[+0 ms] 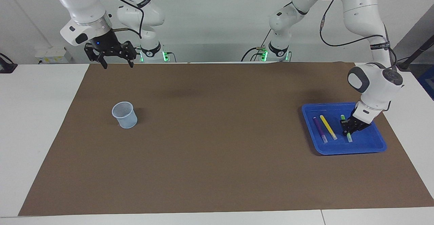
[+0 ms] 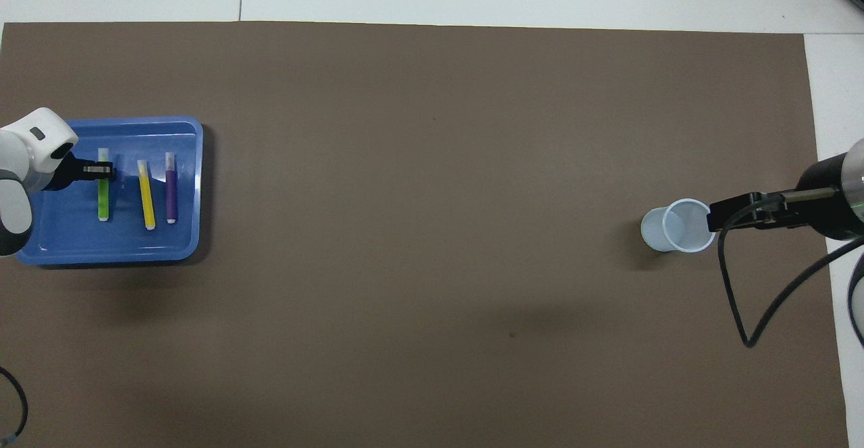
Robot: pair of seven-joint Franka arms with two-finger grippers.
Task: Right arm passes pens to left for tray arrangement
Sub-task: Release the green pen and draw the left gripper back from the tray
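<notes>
Facing view high, looking at the robots; overhead view steeply down; both share brown mat

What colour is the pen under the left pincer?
Green pen, whitish-tipped; clearest in the overhead view.
</notes>
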